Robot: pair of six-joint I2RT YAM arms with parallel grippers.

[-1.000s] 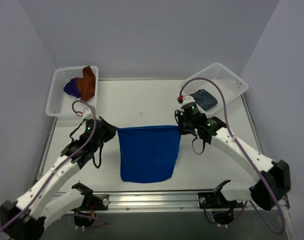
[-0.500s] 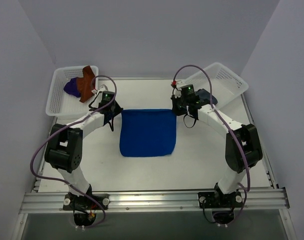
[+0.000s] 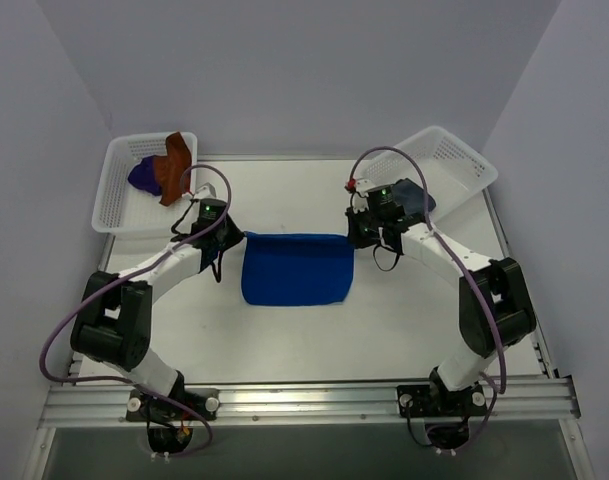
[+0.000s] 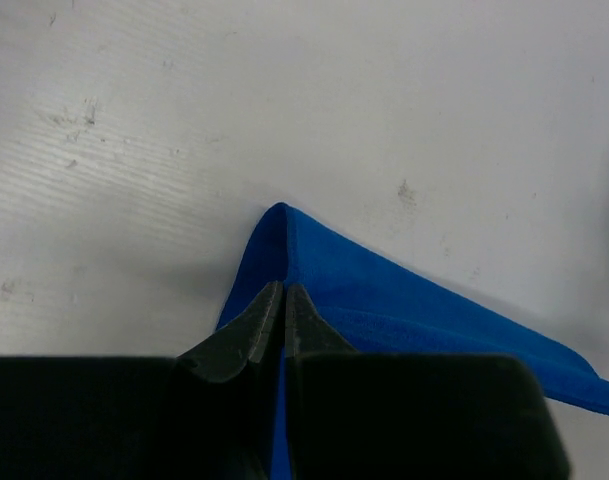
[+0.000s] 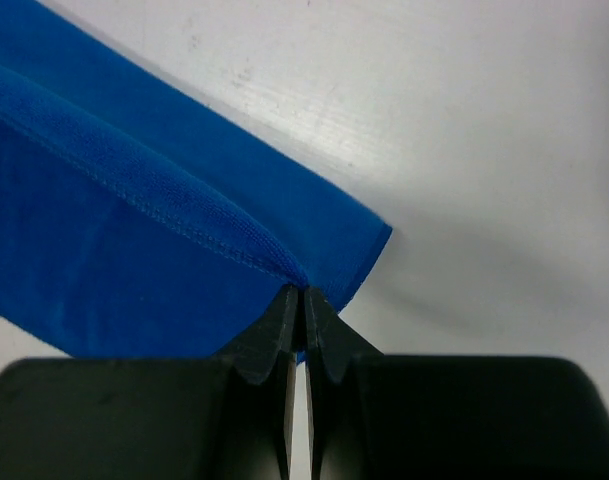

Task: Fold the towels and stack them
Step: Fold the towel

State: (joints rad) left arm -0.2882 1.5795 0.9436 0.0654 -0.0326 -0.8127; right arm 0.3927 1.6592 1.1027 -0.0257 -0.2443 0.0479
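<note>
At the near edge of the white table [image 3: 284,340] a metal rail [image 3: 304,400] holds the two arm bases.

The bright blue soft towel [image 3: 296,270] lies in the middle of the table, between the two pincers. The left gripper [image 3: 230,243] is at its far left corner and the right gripper [image 3: 357,238] is at its far right corner. From above, the black wrists hide the tips, so the pinch cannot be seen there.

The left wrist view shows the dark fingers [image 4: 259,325] pressed together on the blue corner, which sticks up in a small peak just past them. The black pincer body cuts off the rest of the cloth. In the right wrist view the fingers [image 5: 274,335] are also pressed together on the towel's edge. Two blue layers show there, one on top of the other. How much cloth sits inside each pinch is hidden.

At the far left stands a white plastic mesh basket [image 3: 119,205]. In it a rust-brown towel [image 3: 174,165] leans on the right side and covers part of a dark purple towel [image 3: 144,176].

At the far right a second white mesh basket [image 3: 454,160] sits turned at an angle. The grey towel [image 3: 416,196] inside is half hidden by the right arm and its purple cable [image 3: 424,165].
</note>
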